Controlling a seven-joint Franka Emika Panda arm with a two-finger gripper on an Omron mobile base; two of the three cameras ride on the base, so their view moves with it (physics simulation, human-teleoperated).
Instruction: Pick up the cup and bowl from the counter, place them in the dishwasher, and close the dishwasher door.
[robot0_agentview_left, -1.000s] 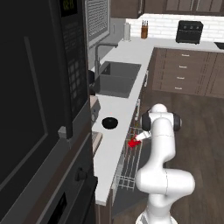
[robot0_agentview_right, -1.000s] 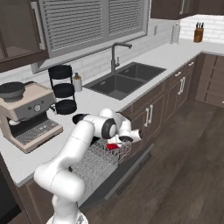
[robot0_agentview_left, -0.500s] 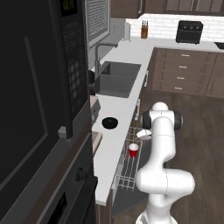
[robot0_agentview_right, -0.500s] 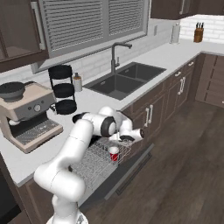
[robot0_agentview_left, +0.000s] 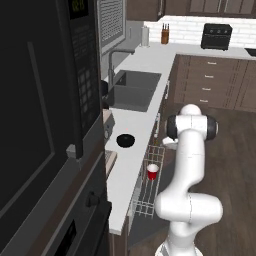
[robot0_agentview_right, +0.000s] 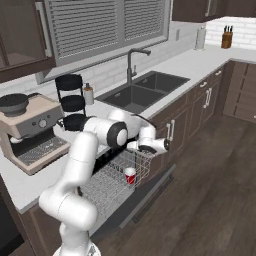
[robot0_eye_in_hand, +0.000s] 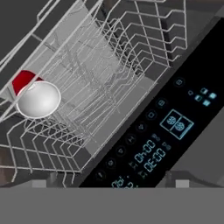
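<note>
Along the left wall runs the counter (robot0_agentview_left: 150, 70), light grey over dark brown cabinets, with the dark sink basin (robot0_agentview_left: 134, 89) sunk into it and a faucet (robot0_agentview_right: 134, 59) behind. Black wall oven (robot0_agentview_left: 45, 125) fills the near left of the left base view. Under the counter the dishwasher (robot0_agentview_right: 107, 160) stands open: dishwasher door (robot0_agentview_right: 145, 192) dropped flat, its control strip with lit blue digits (robot0_eye_in_hand: 151, 153) visible in the hand view. White wire rack (robot0_agentview_right: 110, 182) pulled out over the door.

White arm (robot0_agentview_left: 187, 165) rises from the base and bends down toward the rack; the gripper (robot0_agentview_right: 159, 146) hangs just above the rack's far end, near the cabinet front. Fingers are too small and hidden to judge, so cannot tell how far apart they stand; nothing seen in them.

Coffee machine (robot0_agentview_right: 30, 130) and a black tiered stand (robot0_agentview_right: 71, 102) sit on the counter at left in the right base view.

Bowl (robot0_agentview_left: 125, 140), low and black, rests on the counter near its front edge, well apart from the gripper.

Cup (robot0_agentview_right: 130, 175), red with pale rim, stands upright inside the rack, near its front corner; in the hand view it sits at the left with its pale round opening facing the camera.
</note>
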